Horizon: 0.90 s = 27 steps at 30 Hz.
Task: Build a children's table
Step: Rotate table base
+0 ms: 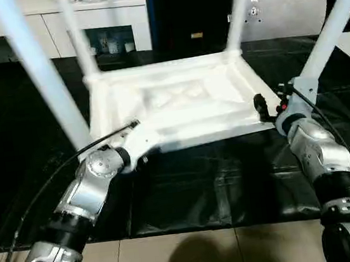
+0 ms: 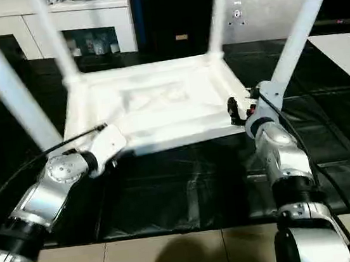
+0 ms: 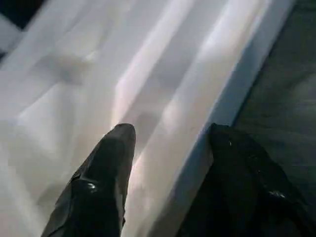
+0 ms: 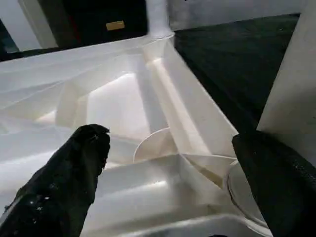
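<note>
The children's table stands upside down on a black mat: its white ribbed tabletop (image 1: 177, 99) lies flat, and legs rise from the corners. The near-left leg (image 1: 40, 71), far-left leg (image 1: 77, 34), far-right leg (image 1: 240, 8) and near-right leg (image 1: 332, 28) all stand in their sockets. My left gripper (image 3: 170, 131) is at the near-left corner, half open over the tabletop's rim (image 3: 217, 94) with one finger inside and one outside. At the near-right corner my right gripper (image 4: 170, 143) is open, its fingers on either side of the corner socket (image 4: 237, 182), holding nothing.
The black mat (image 1: 200, 179) covers the floor under the table and ends at pale tiles (image 1: 178, 258) near me. A white cabinet with glass doors (image 1: 54, 31) stands at the back left. A white panel (image 1: 288, 8) leans at the back right.
</note>
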{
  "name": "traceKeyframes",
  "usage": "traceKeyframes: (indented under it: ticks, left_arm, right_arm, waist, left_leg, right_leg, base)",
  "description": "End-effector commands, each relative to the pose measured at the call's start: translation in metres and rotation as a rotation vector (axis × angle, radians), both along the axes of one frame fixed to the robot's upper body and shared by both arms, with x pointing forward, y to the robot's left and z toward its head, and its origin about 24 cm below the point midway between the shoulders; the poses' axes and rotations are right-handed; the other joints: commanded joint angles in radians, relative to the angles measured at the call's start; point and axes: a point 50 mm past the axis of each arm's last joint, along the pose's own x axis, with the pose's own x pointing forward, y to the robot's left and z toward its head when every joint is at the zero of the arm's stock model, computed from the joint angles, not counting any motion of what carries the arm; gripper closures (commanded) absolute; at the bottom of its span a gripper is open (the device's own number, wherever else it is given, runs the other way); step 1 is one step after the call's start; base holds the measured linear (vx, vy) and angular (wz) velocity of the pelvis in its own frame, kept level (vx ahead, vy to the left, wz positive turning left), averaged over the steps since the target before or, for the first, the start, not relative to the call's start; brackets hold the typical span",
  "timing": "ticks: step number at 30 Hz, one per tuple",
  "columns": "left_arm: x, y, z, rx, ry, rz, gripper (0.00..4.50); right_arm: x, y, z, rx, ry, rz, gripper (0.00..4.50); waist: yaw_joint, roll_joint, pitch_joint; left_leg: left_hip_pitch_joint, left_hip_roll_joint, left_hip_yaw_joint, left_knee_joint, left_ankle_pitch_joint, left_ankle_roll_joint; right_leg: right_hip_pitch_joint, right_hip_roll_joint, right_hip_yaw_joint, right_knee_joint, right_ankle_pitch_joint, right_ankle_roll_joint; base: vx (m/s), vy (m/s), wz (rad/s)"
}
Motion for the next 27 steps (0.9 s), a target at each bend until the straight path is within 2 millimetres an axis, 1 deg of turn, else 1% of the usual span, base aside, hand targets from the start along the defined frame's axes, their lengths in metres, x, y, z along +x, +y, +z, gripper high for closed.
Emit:
traceKeyframes:
  ticks: [1,2,3,4,5,6,7,8,9,10,11,12,13,14,15,16,17,18,19,20,21,22,23,24,25,26,27]
  left_arm:
    - [0.005,0.006,0.006,0.005,-0.078,0.044,1.85]
    - [0.004,0.006,0.006,0.001,-0.083,0.046,1.85]
    - [0.003,0.006,0.005,-0.005,-0.09,0.052,1.85]
    - [0.002,0.007,0.003,-0.015,-0.11,0.06,1.85]
    - [0.001,0.007,0.003,-0.018,-0.122,0.064,1.85]
    - [-0.001,0.005,0.005,-0.088,-0.15,0.079,1.85]
    - [-0.002,0.005,0.006,-0.115,-0.161,0.086,1.85]
    - [-0.009,0.001,0.01,-0.256,-0.167,0.105,1.85]
    - [-0.013,0.0,0.01,-0.307,-0.158,0.106,1.85]
    - [-0.019,-0.002,0.01,-0.361,-0.146,0.104,1.57]
    - [-0.026,-0.002,0.008,-0.399,-0.132,0.099,1.52]
    - [-0.032,-0.001,0.006,-0.436,-0.119,0.116,1.52]
    - [-0.043,0.003,0.004,-0.491,-0.132,0.161,1.46]
    - [-0.045,0.004,0.003,-0.499,-0.135,0.17,1.31]
    - [-0.049,0.007,0.002,-0.526,-0.15,0.209,1.31]
    - [-0.052,0.009,0.002,-0.542,-0.159,0.233,1.16]
    - [-0.057,0.012,0.001,-0.557,-0.173,0.255,1.04]
    - [-0.06,0.014,0.0,-0.562,-0.183,0.272,1.04]
    - [-0.073,0.02,-0.003,-0.583,-0.205,0.32,0.95]
    - [-0.078,0.022,-0.004,-0.587,-0.21,0.33,0.95]
    - [-0.084,0.024,-0.006,-0.587,-0.219,0.349,0.84]
    - [-0.088,0.027,-0.007,-0.586,-0.222,0.364,0.72]
    - [-0.092,0.03,-0.01,-0.583,-0.22,0.392,0.65]
    - [-0.095,0.032,-0.011,-0.582,-0.216,0.412,0.54]
    - [-0.095,0.032,-0.011,-0.582,-0.216,0.412,0.47]
    - [-0.097,0.037,-0.013,-0.588,-0.222,0.465,0.47]
    - [-0.097,0.042,-0.013,-0.599,-0.237,0.507,0.26]
  right_arm:
    - [-0.006,-0.011,-0.001,0.001,0.007,-0.059,0.0]
    - [-0.007,-0.011,-0.002,0.002,0.008,-0.055,0.0]
    - [-0.007,-0.009,-0.002,0.003,0.01,-0.046,0.0]
    - [-0.009,-0.006,-0.003,0.005,0.009,-0.03,0.0]
    - [-0.009,-0.004,-0.003,0.006,0.007,-0.022,0.0]
    - [-0.01,0.003,-0.001,0.013,-0.013,0.032,0.0]
    - [-0.011,0.006,0.0,0.016,-0.021,0.053,0.0]
    - [-0.014,0.017,0.004,0.011,-0.061,0.154,0.0]
    - [-0.016,0.021,0.006,-0.005,-0.073,0.195,0.0]
    - [-0.019,0.026,0.006,-0.031,-0.083,0.238,0.0]
    - [-0.023,0.032,0.006,-0.016,-0.088,0.285,0.0]
    - [-0.027,0.037,0.007,-0.005,-0.095,0.332,0.0]
    - [-0.033,0.044,0.007,0.017,-0.101,0.376,0.0]
    - [-0.034,0.045,0.007,0.019,-0.102,0.383,0.0]
    - [-0.037,0.049,0.008,0.016,-0.104,0.414,0.0]
    - [-0.039,0.051,0.007,0.014,-0.106,0.433,0.0]
    - [-0.043,0.054,0.007,0.012,-0.104,0.456,0.0]
    - [-0.045,0.055,0.007,0.002,-0.103,0.464,0.0]
    - [-0.054,0.059,0.004,-0.024,-0.087,0.495,0.0]
    - [-0.056,0.06,0.002,-0.028,-0.068,0.502,0.0]
    - [-0.061,0.06,-0.001,-0.033,-0.031,0.516,0.0]
    - [-0.064,0.061,-0.004,-0.038,-0.009,0.527,0.0]
    - [-0.066,0.06,-0.006,-0.044,0.007,0.538,0.0]
    - [-0.068,0.06,-0.006,-0.048,0.012,0.547,0.0]
    - [-0.068,0.06,-0.006,-0.048,0.012,0.547,0.0]
    - [-0.07,0.059,-0.008,-0.061,0.023,0.554,0.0]
    - [-0.071,0.058,-0.01,-0.071,0.033,0.549,0.0]
  waist:
    - [-0.004,0.0,-0.073]
    - [-0.004,-0.001,-0.073]
    - [-0.004,0.001,-0.073]
    - [-0.004,0.005,-0.073]
    - [-0.005,0.001,-0.072]
    - [-0.004,0.003,-0.073]
    - [-0.005,0.001,-0.072]
    - [-0.004,0.001,-0.072]
    - [-0.003,0.002,-0.07]
    - [-0.003,0.002,-0.071]
    - [-0.005,0.001,-0.068]
    - [-0.006,0.003,-0.067]
    - [-0.01,0.002,-0.061]
    - [-0.011,0.001,-0.062]
    - [-0.015,0.0,-0.061]
    - [-0.015,0.001,-0.06]
    - [-0.017,0.001,-0.057]
    - [-0.018,0.001,-0.056]
    - [-0.022,-0.002,-0.055]
    - [-0.021,-0.001,-0.055]
    - [-0.023,-0.001,-0.054]
    - [-0.024,-0.001,-0.055]
    - [-0.025,0.0,-0.055]
    - [-0.025,0.0,-0.052]
    - [-0.026,0.0,-0.049]
    - [-0.027,-0.005,-0.049]
    - [-0.026,-0.005,-0.048]
  left_leg:
    - [0.017,0.069,-0.033,-0.068,-0.154,0.021]
    - [0.017,0.068,-0.032,-0.067,-0.154,0.021]
    - [0.018,0.07,-0.034,-0.069,-0.157,0.019]
    - [0.017,0.071,-0.035,-0.069,-0.159,0.018]
    - [0.017,0.071,-0.034,-0.069,-0.167,0.017]
    - [0.016,0.07,-0.035,-0.069,-0.167,0.016]
    - [0.014,0.072,-0.035,-0.069,-0.17,0.022]
    - [0.012,0.072,-0.034,-0.067,-0.17,0.024]
    - [0.013,0.075,-0.034,-0.069,-0.179,0.027]
    - [0.011,0.074,-0.034,-0.068,-0.182,0.029]
    - [0.01,0.074,-0.034,-0.07,-0.19,0.033]
    - [0.011,0.075,-0.034,-0.07,-0.201,0.033]
    - [0.01,0.075,-0.035,-0.073,-0.225,0.035]
    - [0.009,0.075,-0.035,-0.073,-0.23,0.036]
    - [0.012,0.07,-0.034,-0.073,-0.238,0.037]
    - [0.012,0.07,-0.034,-0.073,-0.243,0.035]
    - [0.014,0.07,-0.036,-0.074,-0.257,0.032]
    - [0.014,0.071,-0.037,-0.075,-0.263,0.031]
    - [0.014,0.071,-0.038,-0.078,-0.277,0.027]
    - [0.014,0.074,-0.04,-0.078,-0.277,0.024]
    - [0.011,0.076,-0.041,-0.081,-0.271,0.025]
    - [0.012,0.075,-0.04,-0.08,-0.273,0.026]
    - [0.015,0.071,-0.038,-0.078,-0.28,0.029]
    - [0.018,0.069,-0.037,-0.078,-0.295,0.028]
    - [0.019,0.068,-0.039,-0.079,-0.308,0.026]
    - [0.018,0.068,-0.039,-0.079,-0.312,0.024]
    - [0.02,0.066,-0.039,-0.078,-0.313,0.022]
  right_leg:
    - [0.044,-0.11,0.074,-0.076,-0.248,-0.116]
    - [0.044,-0.109,0.075,-0.076,-0.248,-0.114]
    - [0.044,-0.11,0.074,-0.075,-0.249,-0.116]
    - [0.044,-0.11,0.074,-0.075,-0.246,-0.116]
    - [0.044,-0.11,0.075,-0.076,-0.247,-0.113]
    - [0.045,-0.111,0.074,-0.075,-0.246,-0.115]
    - [0.047,-0.114,0.075,-0.078,-0.24,-0.117]
    - [0.048,-0.116,0.074,-0.074,-0.24,-0.125]
    - [0.044,-0.115,0.074,-0.079,-0.253,-0.126]
    - [0.046,-0.116,0.073,-0.077,-0.256,-0.13]
    - [0.043,-0.113,0.073,-0.084,-0.28,-0.122]
    - [0.043,-0.113,0.074,-0.083,-0.297,-0.119]
    - [0.042,-0.112,0.073,-0.091,-0.333,-0.108]
    - [0.044,-0.114,0.073,-0.093,-0.347,-0.1]
    - [0.037,-0.107,0.071,-0.099,-0.382,-0.086]
    - [0.038,-0.107,0.071,-0.101,-0.396,-0.08]
    - [0.035,-0.105,0.069,-0.106,-0.424,-0.066]
    - [0.035,-0.105,0.069,-0.108,-0.436,-0.059]
    - [0.033,-0.103,0.068,-0.113,-0.46,-0.04]
    - [0.034,-0.103,0.069,-0.109,-0.453,-0.039]
    - [0.036,-0.102,0.07,-0.109,-0.442,-0.033]
    - [0.034,-0.101,0.07,-0.11,-0.441,-0.033]
    - [0.031,-0.099,0.07,-0.113,-0.451,-0.027]
    - [0.027,-0.099,0.07,-0.119,-0.475,-0.021]
    - [0.026,-0.101,0.068,-0.123,-0.503,-0.014]
    - [0.027,-0.1,0.066,-0.125,-0.513,-0.008]
    - [0.026,-0.101,0.065,-0.128,-0.526,0.001]
  base:
    - [0.0,0.0,0.0]
    - [0.0,0.0,0.0]
    - [0.0,0.0,0.0]
    - [0.0,0.0,0.0]
    - [0.0,0.0,0.0]
    - [0.0,0.0,0.0]
    - [0.0,0.0,0.0]
    - [0.0,0.0,0.0]
    - [0.0,0.0,0.0]
    - [0.0,0.0,0.0]
    - [0.0,0.0,0.0]
    - [0.0,0.0,0.0]
    - [0.0,0.0,0.0]
    - [0.0,0.0,0.0]
    - [0.0,0.0,0.0]
    - [0.0,0.0,0.0]
    - [0.0,0.0,0.0]
    - [0.0,0.0,0.0]
    - [0.0,0.0,0.0]
    - [0.0,0.0,0.0]
    - [0.0,0.0,0.0]
    - [0.0,0.0,0.0]
    - [0.0,0.0,0.0]
    - [0.0,0.0,0.0]
    - [0.0,0.0,0.0]
    - [0.0,0.0,0.0]
    - [0.0,0.0,0.0]
